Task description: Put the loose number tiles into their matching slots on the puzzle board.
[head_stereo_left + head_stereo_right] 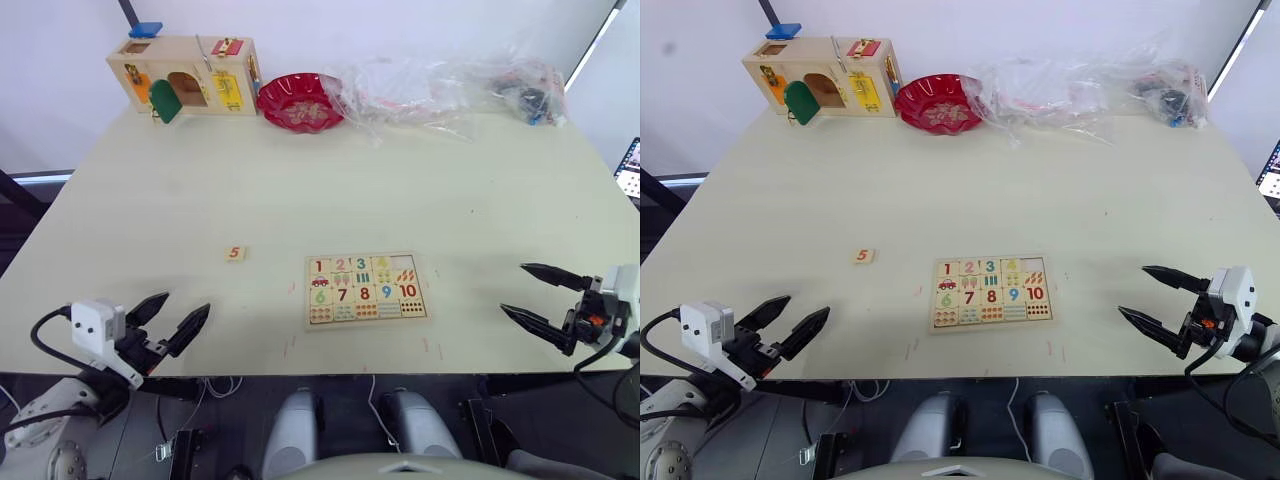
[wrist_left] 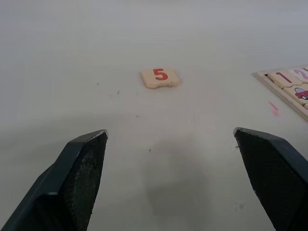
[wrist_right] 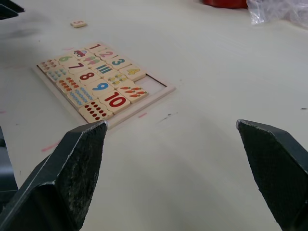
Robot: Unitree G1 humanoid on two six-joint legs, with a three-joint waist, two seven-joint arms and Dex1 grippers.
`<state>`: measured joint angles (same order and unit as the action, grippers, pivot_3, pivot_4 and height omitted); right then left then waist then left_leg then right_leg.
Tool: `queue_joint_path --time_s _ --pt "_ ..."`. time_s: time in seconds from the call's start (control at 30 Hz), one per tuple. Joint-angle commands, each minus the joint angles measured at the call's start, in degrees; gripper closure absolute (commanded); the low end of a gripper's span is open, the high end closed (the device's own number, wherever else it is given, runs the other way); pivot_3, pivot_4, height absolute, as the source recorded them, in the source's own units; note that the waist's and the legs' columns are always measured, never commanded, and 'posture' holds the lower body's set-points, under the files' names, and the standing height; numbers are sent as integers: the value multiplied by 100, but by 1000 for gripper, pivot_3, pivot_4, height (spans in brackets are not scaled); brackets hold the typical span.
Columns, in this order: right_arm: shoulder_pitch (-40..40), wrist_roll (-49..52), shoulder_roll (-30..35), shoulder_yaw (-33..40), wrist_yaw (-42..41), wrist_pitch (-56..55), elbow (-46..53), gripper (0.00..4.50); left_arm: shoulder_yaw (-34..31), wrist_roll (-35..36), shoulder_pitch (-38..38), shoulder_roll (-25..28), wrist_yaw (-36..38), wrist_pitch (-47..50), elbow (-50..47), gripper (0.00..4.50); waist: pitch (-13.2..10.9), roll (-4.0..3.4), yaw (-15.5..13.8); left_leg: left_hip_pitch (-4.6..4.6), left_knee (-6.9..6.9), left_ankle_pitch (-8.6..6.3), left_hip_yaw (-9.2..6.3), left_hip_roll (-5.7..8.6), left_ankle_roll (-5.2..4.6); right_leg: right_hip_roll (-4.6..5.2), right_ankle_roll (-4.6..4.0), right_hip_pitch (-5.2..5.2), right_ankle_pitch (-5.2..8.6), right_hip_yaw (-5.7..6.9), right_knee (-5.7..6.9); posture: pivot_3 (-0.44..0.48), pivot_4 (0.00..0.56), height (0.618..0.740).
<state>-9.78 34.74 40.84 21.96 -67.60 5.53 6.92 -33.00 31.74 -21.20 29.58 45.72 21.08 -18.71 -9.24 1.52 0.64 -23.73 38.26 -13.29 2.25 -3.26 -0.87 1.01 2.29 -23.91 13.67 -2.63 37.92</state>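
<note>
The puzzle board (image 1: 367, 323) lies flat near the table's front, centre right. Tiles 1 to 4 sit in its upper row, and the rightmost slot (image 3: 155, 84) of that row is bare. A loose number tile with a red 5 (image 1: 236, 253) lies on the table to the left of the board, and it shows closer in the left wrist view (image 2: 160, 77). My left gripper (image 1: 186, 302) hovers open at the front left, short of the 5 tile. Right of the board, my right gripper (image 1: 513, 288) is open and holds nothing.
A wooden box with coloured doors (image 1: 185, 75) stands at the back left, with a red bowl (image 1: 300, 100) beside it. Crumpled clear plastic bags (image 1: 450, 85) lie along the back right. The table's front edge (image 1: 330, 370) runs just below both grippers.
</note>
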Motion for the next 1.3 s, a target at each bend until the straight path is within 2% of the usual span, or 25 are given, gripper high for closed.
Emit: queue_joint_path --time_s 0.03,0.2,0.3,0.37,0.5,0.63,0.97,1.13,1.2,1.3 --pt "189 417 125 -43 -66 373 524 0 91 125 297 691 588 52 228 46 0 0 -1 -1 0 0 -1 0 0 0 0 -1 0 0 0 0 150 740" --pt "454 734 279 -270 -131 912 992 0 487 56 1221 1868 1899 -11 1553 46 -4 -7 -4 0 -6 0 6 -2 0 3 0 -6 0 0 -2 0 150 740" --pt "592 834 314 -379 -74 1100 1249 0 1119 -305 2156 2427 2767 -363 2731 46 -5 -9 -24 -4 -16 0 13 2 0 5 -5 -12 -2 -1 -7 0 150 740" --pt "650 872 302 -414 -13 1201 1394 0 1540 -601 2815 2596 3167 -694 3505 46 -6 -8 -31 -6 -16 0 15 6 0 3 -9 -16 -5 1 -7 0 150 740" --pt "684 873 205 -438 152 1225 1600 0 2352 -1387 4195 2572 3556 -1563 5108 46 -6 -7 -43 -6 -16 1 20 14 -1 -2 -12 -15 -8 0 -6 0 150 740" --pt "597 849 126 -433 313 1191 1785 0 2712 -1743 5074 2333 3603 -1883 6143 46 -7 0 -15 -11 -16 1 23 15 -1 -6 -20 -16 -14 -2 -5 0 150 740" --pt "307 831 -86 -399 662 1084 2154 0 3239 -2519 6190 2004 3745 -2888 7743 46 -7 13 -8 -9 -3 1 17 12 -2 -11 -8 -12 -10 0 5 0 150 740" --pt "214 832 -116 -379 733 1037 2231 0 3351 -2771 6467 1854 3802 -3274 8232 46 -6 14 -38 -10 -2 1 17 15 -2 -9 -10 -9 -12 0 4 0 150 740" --pt "197 839 -119 -378 755 1038 2259 0 3370 -2829 6509 1856 3828 -3390 8334 538 -6 14 -43 -9 -2 1 16 15 -2 -9 -10 -9 -12 0 5 0 150 740" --pt "175 837 -121 -372 779 1027 2277 0 3394 -2948 6563 1874 3868 -3687 8454 751 -6 14 -38 -8 0 1 15 15 -2 -9 -10 -6 -12 1 5 0 150 740"
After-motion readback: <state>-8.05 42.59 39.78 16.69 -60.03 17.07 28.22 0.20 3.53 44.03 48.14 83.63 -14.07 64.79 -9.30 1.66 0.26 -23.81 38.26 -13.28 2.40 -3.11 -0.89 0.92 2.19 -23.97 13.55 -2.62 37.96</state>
